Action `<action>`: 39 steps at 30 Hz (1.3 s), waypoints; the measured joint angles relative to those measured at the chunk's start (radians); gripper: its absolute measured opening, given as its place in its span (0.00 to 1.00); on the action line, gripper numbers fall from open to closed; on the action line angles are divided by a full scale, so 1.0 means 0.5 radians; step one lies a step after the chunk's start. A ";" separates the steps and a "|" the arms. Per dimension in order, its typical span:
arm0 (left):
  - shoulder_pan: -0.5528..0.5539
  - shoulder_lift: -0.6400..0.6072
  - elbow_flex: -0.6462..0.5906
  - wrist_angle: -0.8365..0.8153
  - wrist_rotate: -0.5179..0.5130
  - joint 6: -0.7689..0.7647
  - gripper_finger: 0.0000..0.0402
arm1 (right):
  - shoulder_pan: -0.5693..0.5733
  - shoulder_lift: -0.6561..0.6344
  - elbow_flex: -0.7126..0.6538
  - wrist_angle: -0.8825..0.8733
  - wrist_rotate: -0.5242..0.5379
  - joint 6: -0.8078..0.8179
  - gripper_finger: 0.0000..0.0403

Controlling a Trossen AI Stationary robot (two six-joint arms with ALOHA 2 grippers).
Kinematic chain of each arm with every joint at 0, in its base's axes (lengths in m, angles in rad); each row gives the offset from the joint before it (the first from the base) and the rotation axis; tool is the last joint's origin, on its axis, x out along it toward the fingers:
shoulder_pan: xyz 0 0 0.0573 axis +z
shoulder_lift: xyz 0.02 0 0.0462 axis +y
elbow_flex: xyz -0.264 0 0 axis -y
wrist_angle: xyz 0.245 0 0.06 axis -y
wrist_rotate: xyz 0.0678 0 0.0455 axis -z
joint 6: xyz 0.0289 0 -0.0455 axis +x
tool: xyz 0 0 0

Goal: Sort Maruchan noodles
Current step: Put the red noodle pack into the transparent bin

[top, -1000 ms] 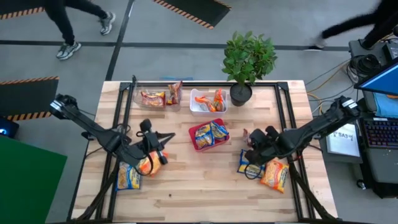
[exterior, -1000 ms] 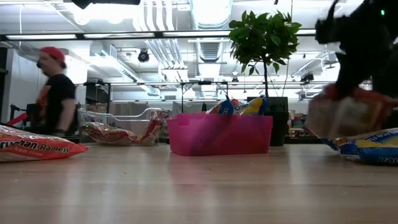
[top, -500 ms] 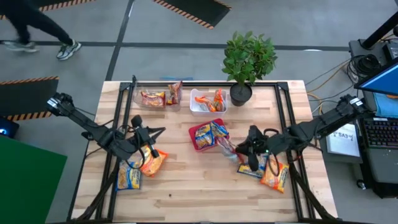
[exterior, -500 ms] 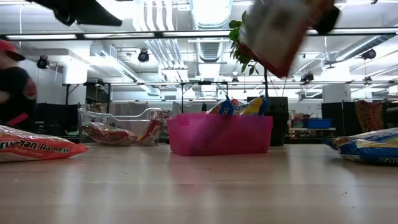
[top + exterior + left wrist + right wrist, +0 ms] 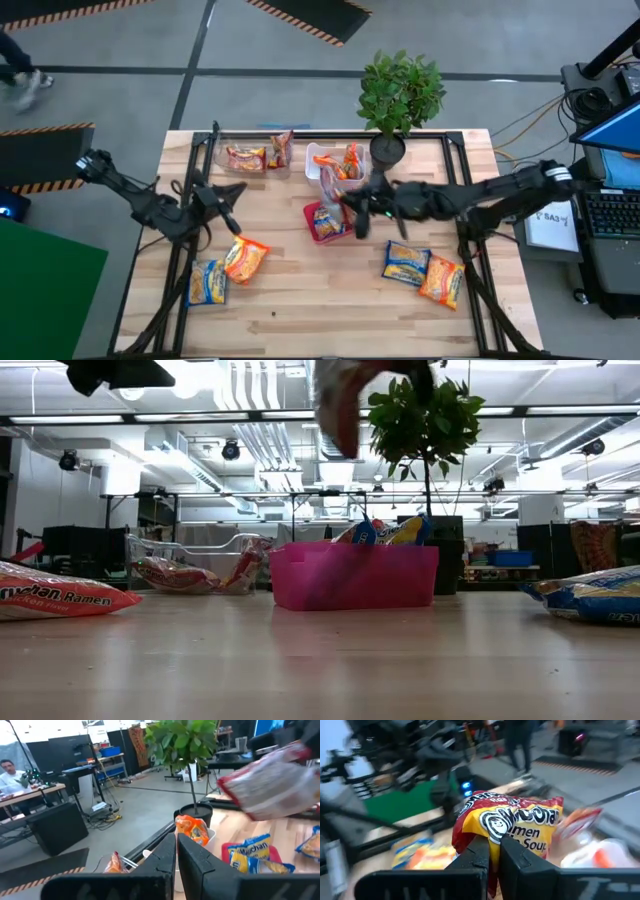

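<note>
Right pincer carries a reddish-pink packet across the desk toward the trays.

Nearest, orange and blue-and-yellow crinkly plastic noodle packets [image 5: 424, 272] lie loose on the wooden desk [image 5: 300, 300]. Beyond them the right pincer [image 5: 350, 205] is clamped on a reddish-pink crinkly ramen packet [image 5: 333, 184] — held in the air between the red tray [image 5: 309, 216] and the white tray [image 5: 312, 172]. The step looks like delivery; next it needs aligning over the matching tray, likely the clear tray [image 5: 222, 163] — then release. The left pincer [image 5: 226, 205], fingers together and empty, waits at the left.
</note>
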 joint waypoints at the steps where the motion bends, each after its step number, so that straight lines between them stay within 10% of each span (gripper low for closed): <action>1: 0.000 -0.030 -0.003 -0.008 0.000 -0.002 0.00 | -0.044 0.056 0.057 0.001 0.003 -0.036 0.02; 39: 0.000 -0.148 -0.026 -0.101 0.096 0.017 0.00 | -0.804 2.525 2.669 -0.086 0.036 -0.908 0.02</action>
